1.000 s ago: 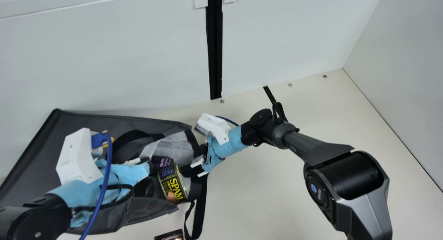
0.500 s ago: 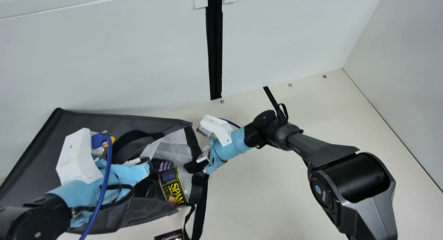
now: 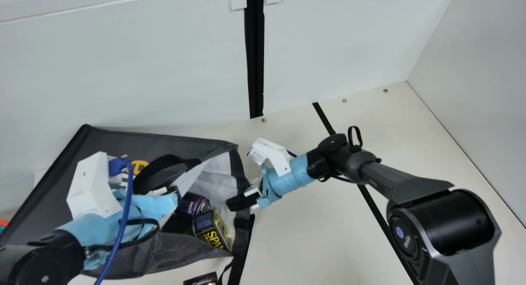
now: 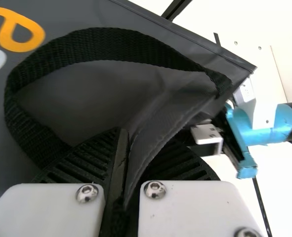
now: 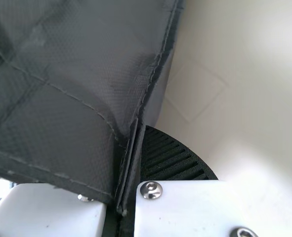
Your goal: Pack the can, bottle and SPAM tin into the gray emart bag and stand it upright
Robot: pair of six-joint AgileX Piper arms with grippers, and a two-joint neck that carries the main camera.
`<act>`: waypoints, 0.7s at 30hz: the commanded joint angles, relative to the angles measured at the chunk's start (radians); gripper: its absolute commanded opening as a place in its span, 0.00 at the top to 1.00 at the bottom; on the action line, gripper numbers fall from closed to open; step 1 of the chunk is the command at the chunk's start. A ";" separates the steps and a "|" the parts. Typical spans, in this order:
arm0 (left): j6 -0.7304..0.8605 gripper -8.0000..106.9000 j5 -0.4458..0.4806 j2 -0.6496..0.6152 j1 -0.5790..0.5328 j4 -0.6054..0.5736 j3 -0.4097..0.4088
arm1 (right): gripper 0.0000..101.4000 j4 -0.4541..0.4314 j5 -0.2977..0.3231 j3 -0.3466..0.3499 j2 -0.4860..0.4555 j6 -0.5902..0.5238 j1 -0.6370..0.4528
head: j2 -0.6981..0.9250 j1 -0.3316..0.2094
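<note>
1. Left gripper (image 3: pixel 170 191) of mine, seen in the main view, is over the gray emart bag (image 3: pixel 123 142). In the left wrist view, my left gripper (image 4: pixel 128 153) has its ribbed fingers (image 4: pixel 99 153) drawn together on a fold of the gray cloth, with a black handle (image 4: pixel 101 39) looped just beside it.
2. At the bag's open mouth, my right gripper (image 3: pixel 232 204) pinches the rim. In the right wrist view, a stitched edge of the bag runs down between the fingers of my right gripper (image 5: pixel 130 163), which stand narrow around the cloth.
3. As for the goods, I have the SPAM tin (image 3: pixel 211 229) tilted just inside the mouth, and the purple can (image 3: pixel 193 205) right beside it, deeper in.
4. I see the bag slumped on its side on the cream table (image 3: pixel 304 235), a black strap (image 3: pixel 239 256) trailing from its mouth.
5. A dark package (image 3: pixel 201 279) lies near that strap, cut off by the main view's bottom edge.
</note>
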 commanded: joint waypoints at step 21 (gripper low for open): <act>0.094 1.00 0.053 -0.034 0.049 0.005 -0.111 | 1.00 0.201 0.029 0.163 -0.213 0.076 0.000 | -0.001 -0.023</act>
